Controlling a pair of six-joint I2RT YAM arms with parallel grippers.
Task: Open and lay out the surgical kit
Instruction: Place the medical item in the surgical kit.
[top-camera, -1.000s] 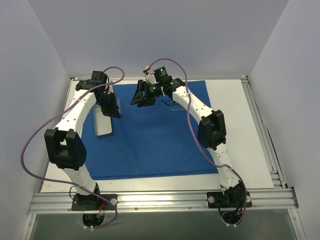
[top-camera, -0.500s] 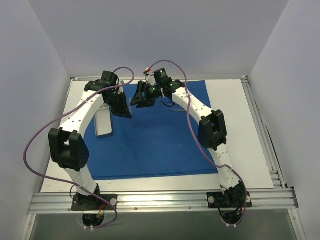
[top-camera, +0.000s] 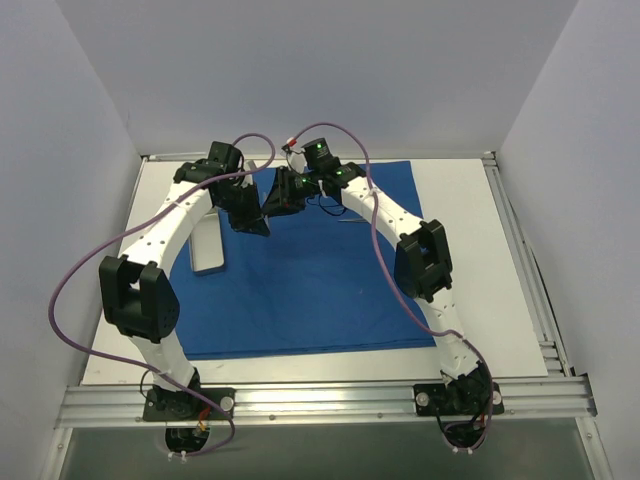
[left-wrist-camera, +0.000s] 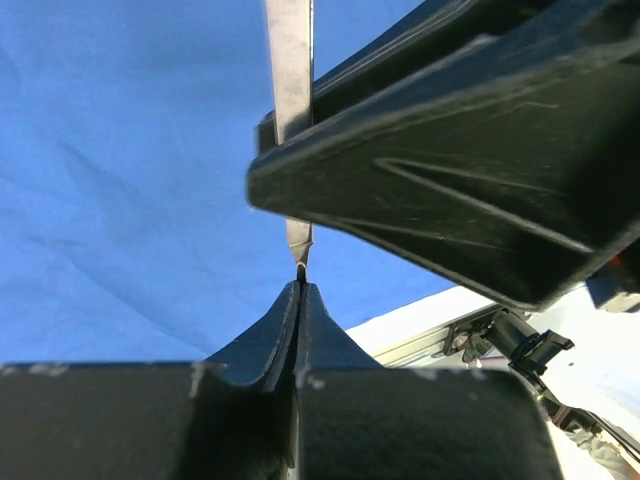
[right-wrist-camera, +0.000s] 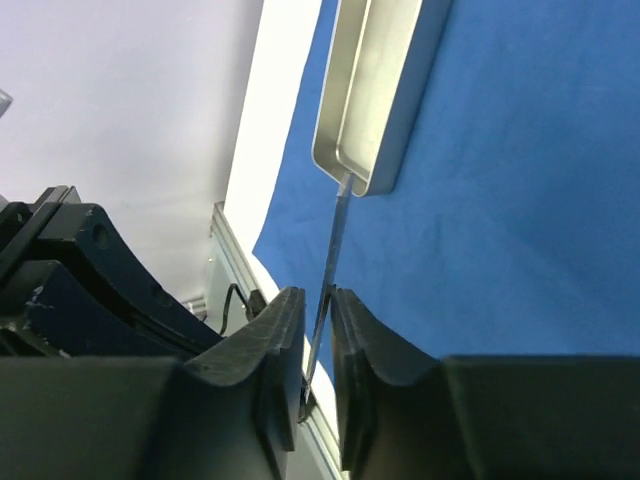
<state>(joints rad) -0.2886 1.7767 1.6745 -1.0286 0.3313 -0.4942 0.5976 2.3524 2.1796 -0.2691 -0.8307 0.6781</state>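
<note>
The right pincer (right-wrist-camera: 318, 305) pinches a thin silver metal tool (right-wrist-camera: 333, 240). The left pincer (left-wrist-camera: 298, 292) is pressed together. Under both: wide royal-blue cloth (top-camera: 300, 290), white table (top-camera: 470, 250), pale walls (top-camera: 330, 70) behind.

Arms arched inward, left gripper (left-wrist-camera: 298, 292) and right gripper (right-wrist-camera: 318, 335) tip to tip, jaws pinched narrow.

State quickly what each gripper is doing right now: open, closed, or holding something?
Left gripper: closed, pinching the tip of the thin metal instrument.
Right gripper: closed on the same instrument, further along it.
</note>
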